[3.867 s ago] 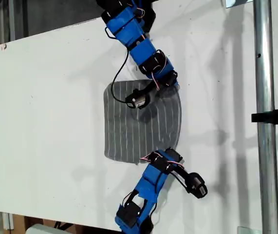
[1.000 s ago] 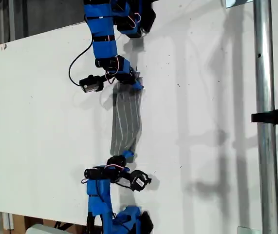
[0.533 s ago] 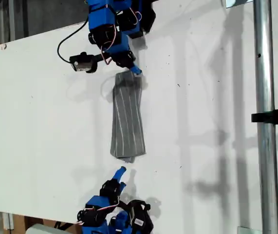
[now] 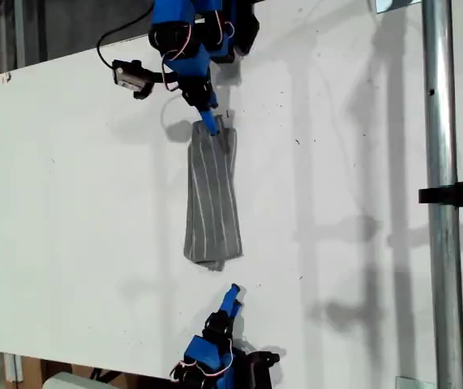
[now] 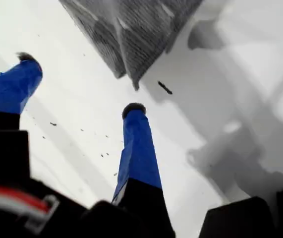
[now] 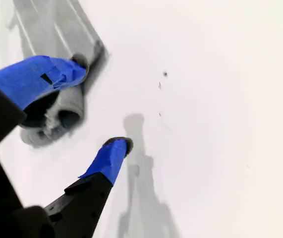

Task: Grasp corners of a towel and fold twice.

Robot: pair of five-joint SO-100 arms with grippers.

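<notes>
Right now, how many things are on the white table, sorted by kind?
Towels: 1, the grey striped towel, folded into a narrow strip
Robot arms: 2, my first gripper and my second gripper
Total: 3

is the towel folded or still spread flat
Folded. The towel lies as a narrow strip on the table, and doubled layers show at its end in the first wrist view.
</notes>
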